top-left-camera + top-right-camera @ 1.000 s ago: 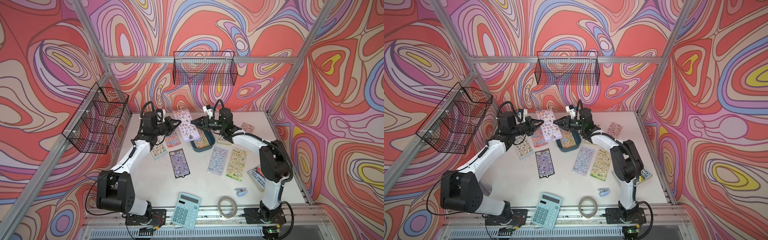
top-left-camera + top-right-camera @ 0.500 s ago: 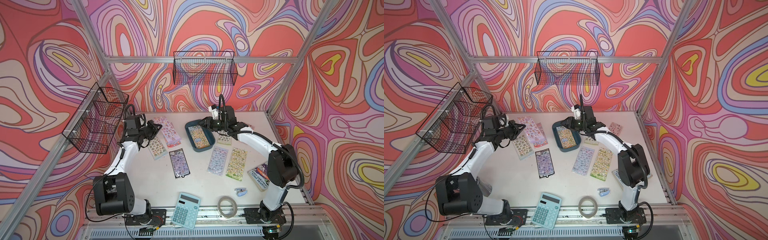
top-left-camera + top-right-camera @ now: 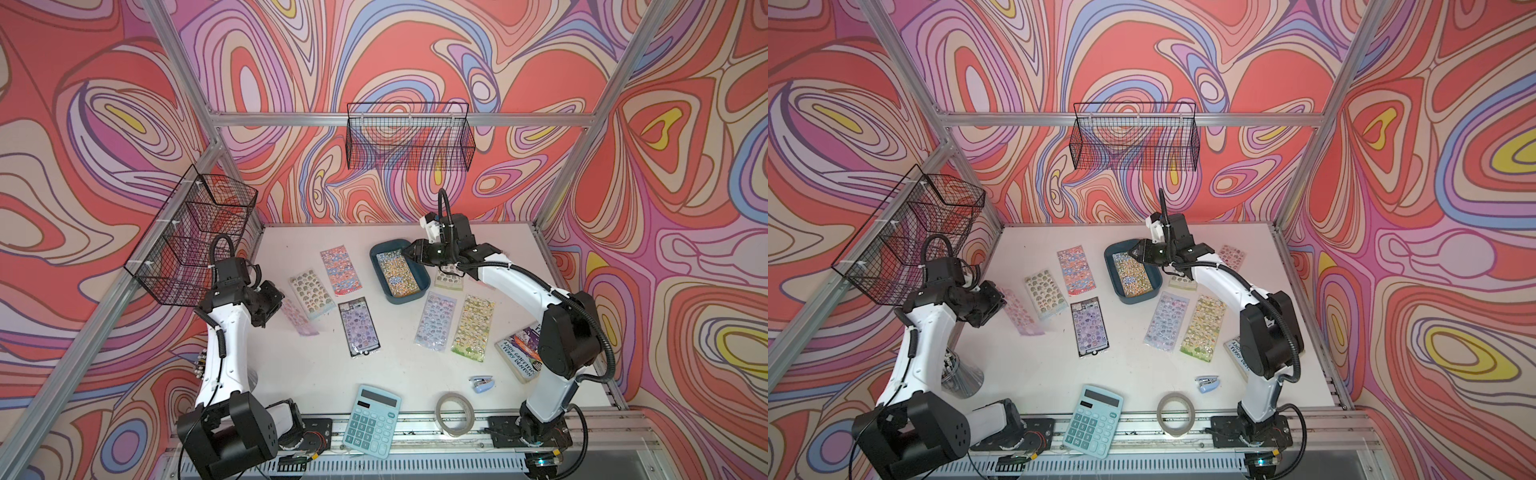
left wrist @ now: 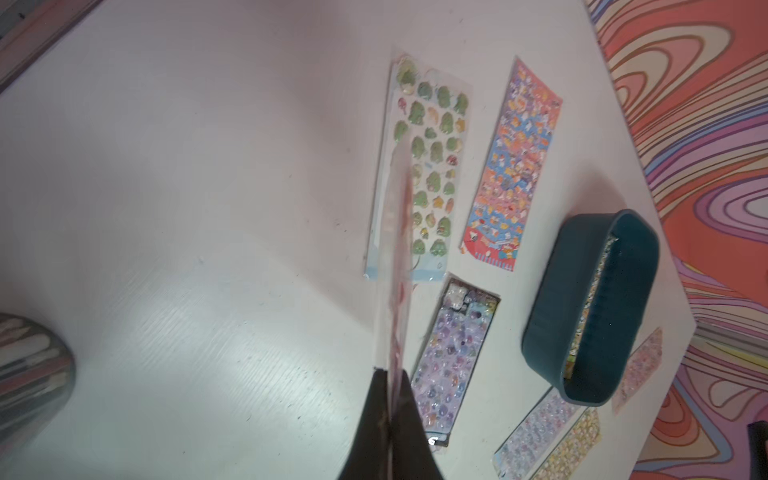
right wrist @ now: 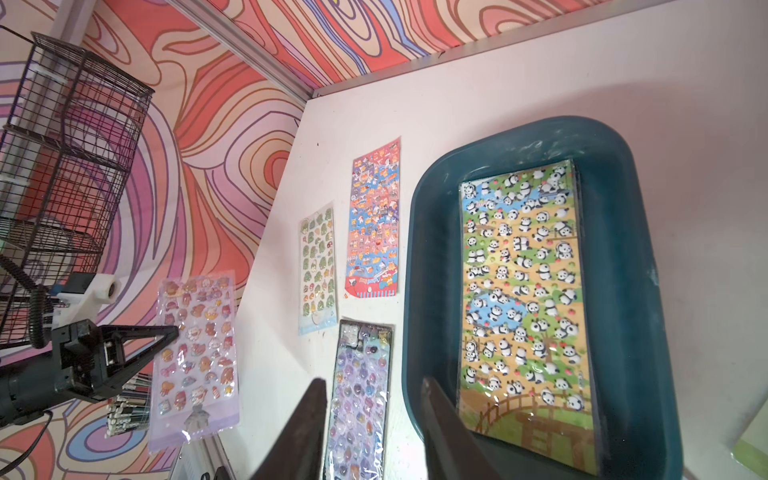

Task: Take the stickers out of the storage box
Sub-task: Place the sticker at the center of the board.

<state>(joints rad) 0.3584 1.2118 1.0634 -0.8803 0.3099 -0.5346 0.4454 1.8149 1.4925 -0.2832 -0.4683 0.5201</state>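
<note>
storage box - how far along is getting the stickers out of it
Done: several sheets already lie on the table, such as the black-bordered sheet and the yellow-green sheet. In hand: the left gripper is shut on a pink sheet, held off the table. Left: the panda sheet lies in the storage box, with the open right gripper at its rim.

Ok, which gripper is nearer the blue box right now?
Right. The right gripper sits open at the far end of the blue box; the left gripper is off across the table, shut on a pink sticker sheet.
</note>
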